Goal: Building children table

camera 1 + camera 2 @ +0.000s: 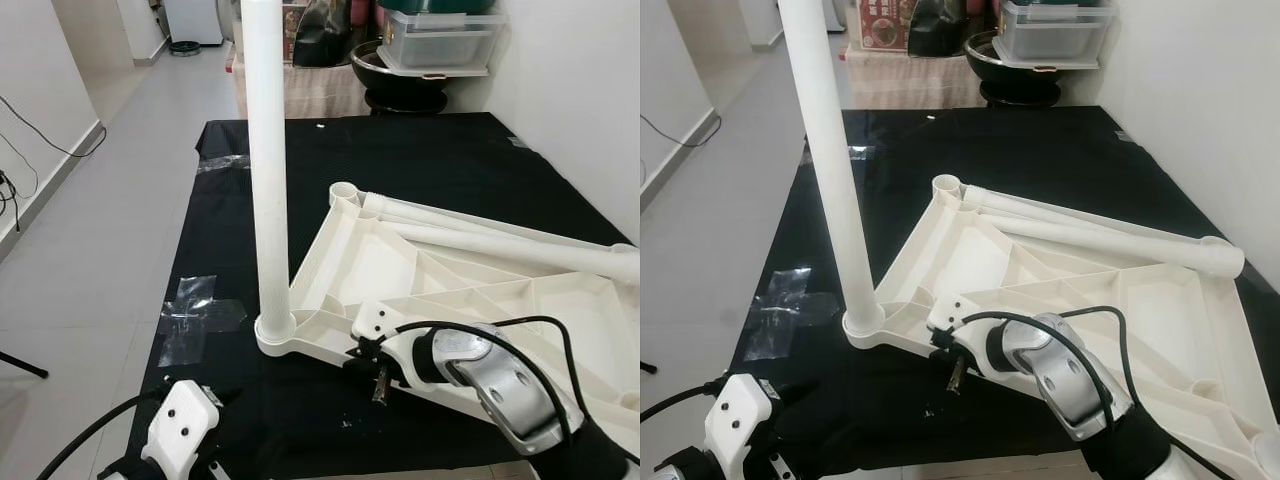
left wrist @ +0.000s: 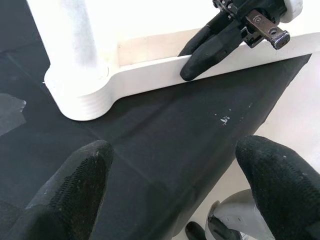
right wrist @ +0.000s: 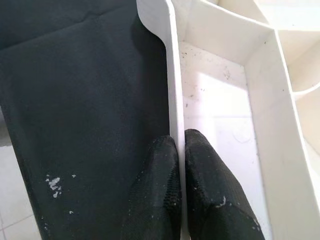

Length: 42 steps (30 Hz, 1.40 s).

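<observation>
Where the right wrist view shows the right gripper (image 3: 180, 145) clamped on the thin rim of the upturned white plastic tabletop (image 1: 470, 290), the head views show three tubular legs: one upright leg (image 1: 268, 170), two loose legs (image 1: 1110, 240) lying across its ribbed underside on black cloth (image 1: 420, 160). The left gripper (image 2: 175, 170) hovers with fingers apart.

Both head eyes look forward and down from above at the upturned tabletop (image 1: 400, 290); each wrist camera sits close, sharing its near rim.
</observation>
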Motion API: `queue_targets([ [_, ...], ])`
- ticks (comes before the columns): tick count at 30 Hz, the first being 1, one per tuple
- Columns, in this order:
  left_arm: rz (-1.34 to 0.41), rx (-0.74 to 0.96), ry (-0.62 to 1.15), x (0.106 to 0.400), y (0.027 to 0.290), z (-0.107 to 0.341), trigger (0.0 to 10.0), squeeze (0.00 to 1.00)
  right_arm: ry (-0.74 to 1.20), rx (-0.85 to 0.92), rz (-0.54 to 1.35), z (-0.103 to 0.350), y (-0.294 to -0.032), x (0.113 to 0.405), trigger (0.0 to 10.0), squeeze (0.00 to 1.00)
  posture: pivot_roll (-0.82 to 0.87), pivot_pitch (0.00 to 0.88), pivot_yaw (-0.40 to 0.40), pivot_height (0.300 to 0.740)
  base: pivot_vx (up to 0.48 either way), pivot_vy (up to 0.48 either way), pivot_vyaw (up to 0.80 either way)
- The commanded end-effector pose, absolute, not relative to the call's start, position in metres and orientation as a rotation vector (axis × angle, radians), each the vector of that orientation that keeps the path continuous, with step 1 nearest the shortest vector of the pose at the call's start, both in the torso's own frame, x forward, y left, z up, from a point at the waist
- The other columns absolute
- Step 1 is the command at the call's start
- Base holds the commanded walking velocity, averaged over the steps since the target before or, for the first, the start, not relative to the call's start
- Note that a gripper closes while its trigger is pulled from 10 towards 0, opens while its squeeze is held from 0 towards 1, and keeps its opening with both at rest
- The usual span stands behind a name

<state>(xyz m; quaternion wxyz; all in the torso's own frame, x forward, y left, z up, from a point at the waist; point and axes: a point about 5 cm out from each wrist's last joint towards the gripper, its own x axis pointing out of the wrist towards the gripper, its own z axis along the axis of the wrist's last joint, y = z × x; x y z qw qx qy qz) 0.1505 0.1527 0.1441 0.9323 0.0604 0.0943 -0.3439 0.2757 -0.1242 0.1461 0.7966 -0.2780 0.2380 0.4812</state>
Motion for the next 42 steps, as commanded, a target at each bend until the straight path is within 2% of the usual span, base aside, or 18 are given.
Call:
queue_targets([
  [1, -0.717, 0.134, 0.198, 0.149, 0.151, 0.143, 10.0, 0.00, 0.464, -0.617, 1.042, 0.148, -0.119, 0.276, 0.0, 0.00, 0.05, 0.105, -0.057, 0.740, 0.000, 0.000, 0.00],
  [3, -0.718, 0.135, 0.198, 0.149, 0.151, 0.143, 10.0, 0.00, 0.405, -0.640, 1.063, 0.151, -0.115, 0.277, 0.0, 0.00, 0.05, 0.105, -0.057, 0.740, 0.000, 0.000, 0.00],
  [5, -0.721, 0.139, 0.196, 0.150, 0.152, 0.144, 10.0, 0.00, 0.205, -0.693, 1.151, 0.162, -0.096, 0.276, 0.0, 0.00, 0.05, 0.102, -0.053, 0.740, 0.000, 0.000, 0.00],
  [6, -0.721, 0.139, 0.196, 0.150, 0.152, 0.144, 10.0, 0.00, 0.205, -0.693, 1.151, 0.162, -0.096, 0.276, 0.0, 0.00, 0.05, 0.102, -0.053, 0.740, 0.000, 0.000, 0.00],
  [8, -0.725, 0.143, 0.194, 0.151, 0.152, 0.145, 10.0, 0.00, 0.082, -0.708, 1.224, 0.169, -0.081, 0.272, 0.0, 0.00, 0.06, 0.101, -0.053, 0.740, 0.000, 0.000, 0.00],
  [14, -0.726, 0.149, 0.191, 0.150, 0.151, 0.147, 10.0, 0.00, -0.053, -0.796, 1.384, 0.174, -0.058, 0.263, 0.0, 0.00, 0.07, 0.105, -0.055, 0.740, 0.000, 0.000, 0.00],
  [23, -0.725, 0.146, 0.194, 0.147, 0.151, 0.149, 10.0, 0.00, -0.182, -0.814, 1.555, 0.177, -0.037, 0.255, 0.0, 0.00, 0.08, 0.120, -0.055, 0.740, 0.000, 0.000, 0.00],
  [32, -0.722, 0.147, 0.193, 0.146, 0.151, 0.150, 10.0, 0.00, -0.207, -0.882, 1.567, 0.172, -0.030, 0.264, 0.0, 0.00, 0.09, 0.128, -0.055, 0.740, 0.000, 0.000, 0.00],
  [33, -0.724, 0.147, 0.192, 0.146, 0.150, 0.150, 10.0, 0.00, -0.175, -0.973, 1.520, 0.165, -0.032, 0.275, 0.0, 0.00, 0.09, 0.128, -0.054, 0.740, 0.000, 0.000, 0.00],
  [34, -0.724, 0.147, 0.192, 0.146, 0.150, 0.150, 10.0, 0.00, -0.175, -0.973, 1.520, 0.165, -0.032, 0.275, 0.0, 0.00, 0.09, 0.128, -0.054, 0.740, 0.000, 0.000, 0.00],
  [35, -0.724, 0.147, 0.191, 0.145, 0.150, 0.150, 10.0, 0.00, -0.160, -1.024, 1.467, 0.163, -0.034, 0.284, 6.0, 0.00, 0.09, 0.129, -0.055, 0.740, 0.000, 0.000, 0.00],
  [36, -0.724, 0.147, 0.190, 0.146, 0.149, 0.151, 10.0, 0.00, -0.134, -1.060, 1.373, 0.163, -0.038, 0.297, 10.0, 0.00, 0.09, 0.130, -0.055, 0.740, 0.000, 0.000, 0.00],
  [38, -0.723, 0.147, 0.189, 0.146, 0.149, 0.151, 10.0, 0.00, -0.116, -1.084, 1.316, 0.164, -0.042, 0.306, 10.0, 0.00, 0.09, 0.131, -0.056, 0.740, 0.000, 0.000, 0.00],
  [39, -0.721, 0.147, 0.188, 0.146, 0.149, 0.151, 10.0, 0.00, -0.103, -1.112, 1.258, 0.165, -0.047, 0.314, 10.0, 0.80, 0.09, 0.133, -0.055, 0.740, 0.000, 0.000, 0.00],
  [40, -0.721, 0.147, 0.188, 0.146, 0.149, 0.151, 10.0, 0.00, -0.103, -1.112, 1.258, 0.165, -0.047, 0.314, 10.0, 0.80, 0.09, 0.133, -0.055, 0.740, 0.000, 0.000, 0.00],
  [41, -0.721, 0.147, 0.188, 0.147, 0.149, 0.151, 10.0, 0.00, -0.087, -1.125, 1.227, 0.166, -0.053, 0.318, 10.0, 1.00, 0.09, 0.133, -0.055, 0.740, 0.000, 0.000, 0.00],
  [42, -0.720, 0.147, 0.189, 0.147, 0.150, 0.151, 10.0, 0.00, -0.080, -1.133, 1.217, 0.167, -0.056, 0.320, 10.0, 1.00, 0.09, 0.133, -0.055, 0.740, 0.000, 0.000, 0.00],
])
